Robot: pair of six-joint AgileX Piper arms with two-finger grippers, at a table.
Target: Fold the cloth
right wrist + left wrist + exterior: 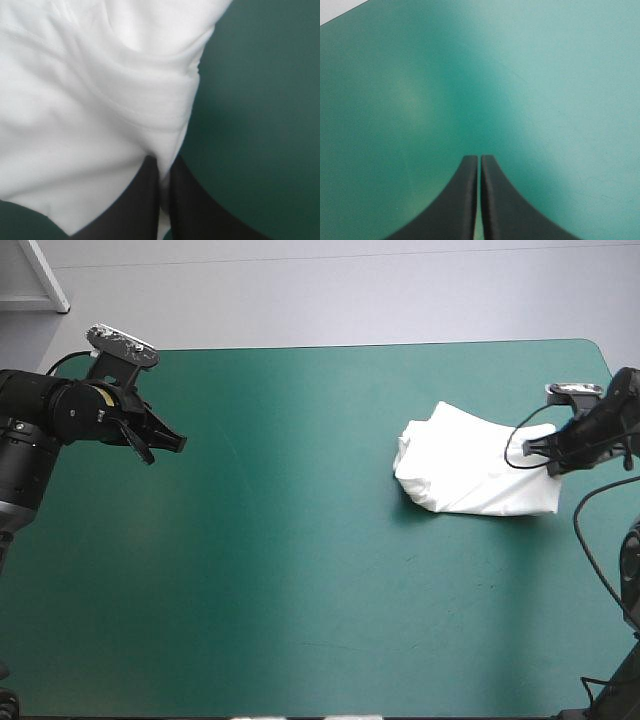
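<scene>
One T-shirt (468, 478), loosely folded — right gripper (162, 167) pinches its edge; left gripper (480, 161) closed, empty, well apart.

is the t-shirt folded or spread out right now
Folded, but loosely: the T-shirt is a compact, uneven bundle, not spread flat and not neatly folded, with the right claw shut on its edge.

The desk (300, 570) is spread with a teal-green cover (545, 75), smooth and flat, with a few faint marks. Its far right corner is rounded. Beyond the far edge lies pale grey floor (350, 290).
</scene>
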